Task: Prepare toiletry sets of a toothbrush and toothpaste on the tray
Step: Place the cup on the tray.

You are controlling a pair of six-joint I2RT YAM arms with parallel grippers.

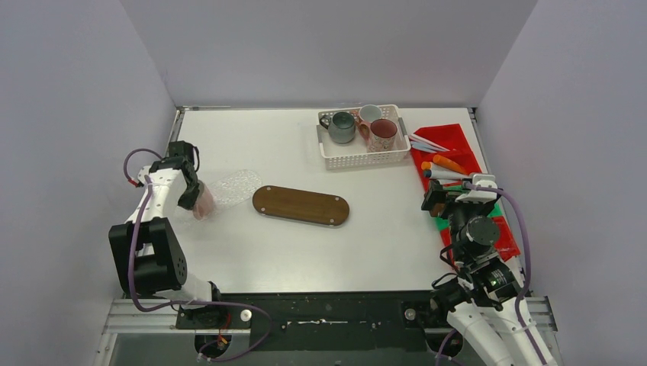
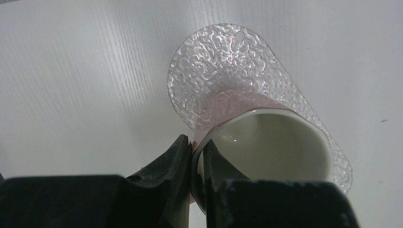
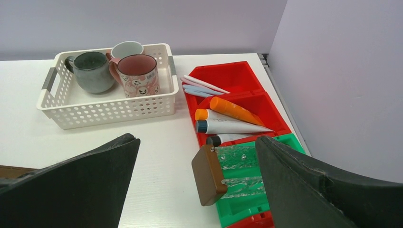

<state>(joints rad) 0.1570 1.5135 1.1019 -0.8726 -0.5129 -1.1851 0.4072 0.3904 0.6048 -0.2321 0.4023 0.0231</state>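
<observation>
Item, your left gripper point(image 2: 192, 148): jaws clamped on the rim wall of the pinkish-white mug point(image 2: 271, 142), one finger inside and one outside. The mug is at the table's left, over the near end of a clear textured tray point(image 2: 223, 66), its mouth facing the wrist camera. Item, your right gripper point(image 3: 197, 140): jaws wide apart, holding nothing, above the bins. Item, tubes point(image 3: 235, 111) in the red bin point(image 3: 237, 71): lying flat, caps pointing toward the white basket point(image 3: 109, 111).
</observation>
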